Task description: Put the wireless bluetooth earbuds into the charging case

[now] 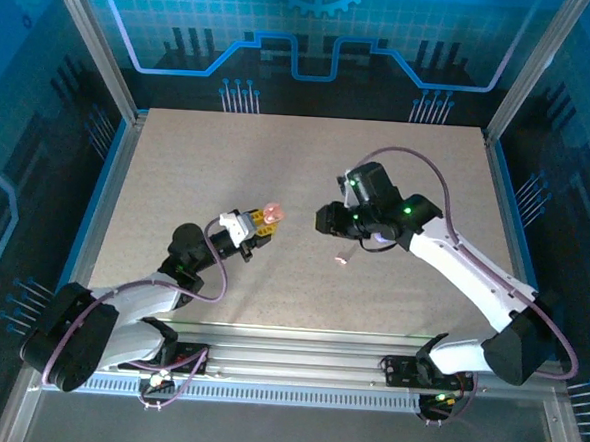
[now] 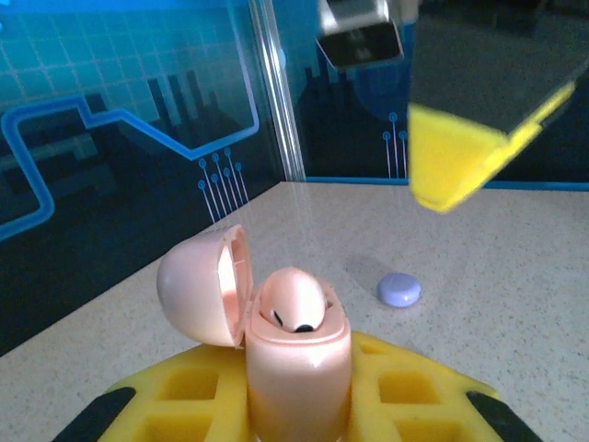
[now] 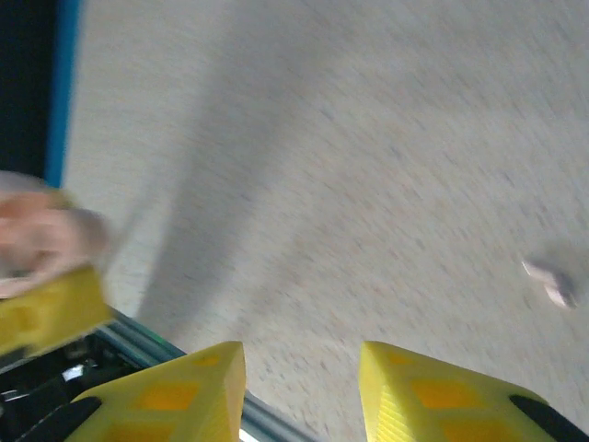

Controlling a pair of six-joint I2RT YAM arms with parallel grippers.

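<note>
My left gripper (image 2: 296, 378) is shut on the pale pink charging case (image 2: 296, 364), held upright above the table's middle (image 1: 272, 215). Its lid (image 2: 198, 285) hangs open to the left, and one pink earbud (image 2: 293, 299) sits in the case. My right gripper (image 3: 302, 368) is open with nothing between its yellow fingers; it hovers just right of the case (image 1: 325, 219), and one finger (image 2: 456, 157) looms above the case in the left wrist view. A second pink earbud (image 1: 341, 257) lies loose on the table, to the right in the right wrist view (image 3: 550, 281).
A small round lilac case (image 2: 398, 289) rests shut on the table beyond the pink one. The metal rail of the near table edge (image 1: 298, 341) runs along the front. Blue walls and corner posts (image 2: 276, 101) close in the table.
</note>
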